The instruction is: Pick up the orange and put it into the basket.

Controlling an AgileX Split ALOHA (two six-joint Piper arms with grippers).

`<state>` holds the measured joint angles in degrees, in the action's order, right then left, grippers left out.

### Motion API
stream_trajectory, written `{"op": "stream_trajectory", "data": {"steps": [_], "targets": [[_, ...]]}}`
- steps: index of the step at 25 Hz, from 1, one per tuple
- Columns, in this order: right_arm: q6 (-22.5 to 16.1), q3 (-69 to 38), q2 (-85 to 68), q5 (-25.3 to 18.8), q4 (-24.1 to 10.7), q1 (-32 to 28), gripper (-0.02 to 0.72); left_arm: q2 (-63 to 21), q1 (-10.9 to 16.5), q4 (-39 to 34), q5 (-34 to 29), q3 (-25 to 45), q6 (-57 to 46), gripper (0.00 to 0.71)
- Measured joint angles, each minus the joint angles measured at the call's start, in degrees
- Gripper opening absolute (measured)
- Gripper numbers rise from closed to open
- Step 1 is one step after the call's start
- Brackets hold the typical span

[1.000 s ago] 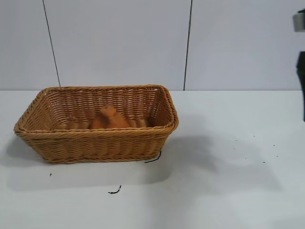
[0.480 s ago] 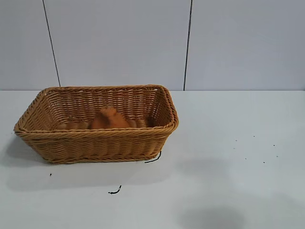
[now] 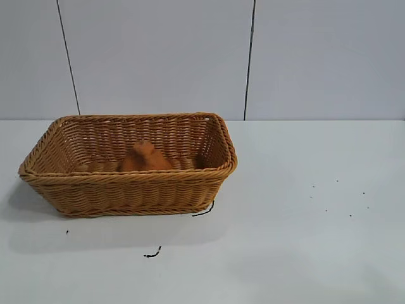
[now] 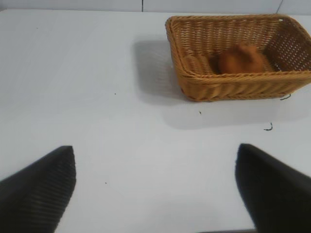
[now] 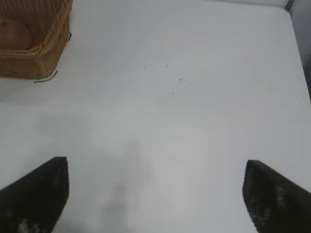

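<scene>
Your dull-orange, rough-skinned orange (image 3: 144, 158) with its knobbly raised neck sits inside the large rectangular tan-brown woven wicker basket (image 3: 130, 188), on the basket floor and roughly midway along its length, the neck pointing up. In the exterior view only its upper part shows above the basket's near braided rim. The left wrist view shows the same orange (image 4: 240, 59) resting low inside the basket (image 4: 233, 86), with nothing touching it.

The basket stands flat on the white table (image 3: 304, 221). Just beside the basket's near corner lies a short black curl of thread (image 3: 204, 210), touching or almost touching the base, and a second small black scrap (image 3: 152, 254) lies on the table farther out from that same side. A few tiny dark specks (image 3: 335, 202) dot the table well apart from the basket.

Neither arm appears in the exterior view. Your left gripper (image 4: 155, 189) hangs over bare table well apart from the basket, its two dark fingers (image 4: 41, 187) spread wide with nothing between them. Your right gripper (image 5: 155, 194) is likewise over bare table, well apart from the basket (image 5: 29, 60), of which only one corner shows in that view; its fingers (image 5: 277, 196) are also spread wide and hold nothing.
</scene>
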<state>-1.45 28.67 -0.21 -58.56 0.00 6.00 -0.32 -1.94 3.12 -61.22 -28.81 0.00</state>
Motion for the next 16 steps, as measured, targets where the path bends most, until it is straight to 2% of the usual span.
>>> {"op": "stream_trajectory", "data": {"steps": [8,16], "targets": [[0.0,0.0,0.0,0.0,0.0,-0.09,0.695,0.0,0.0,0.0,0.0,0.0,0.0,0.639],[0.02,0.0,0.0,0.0,0.31,-6.82,0.695,0.0,0.0,0.0,0.0,0.0,0.0,0.639]]}}
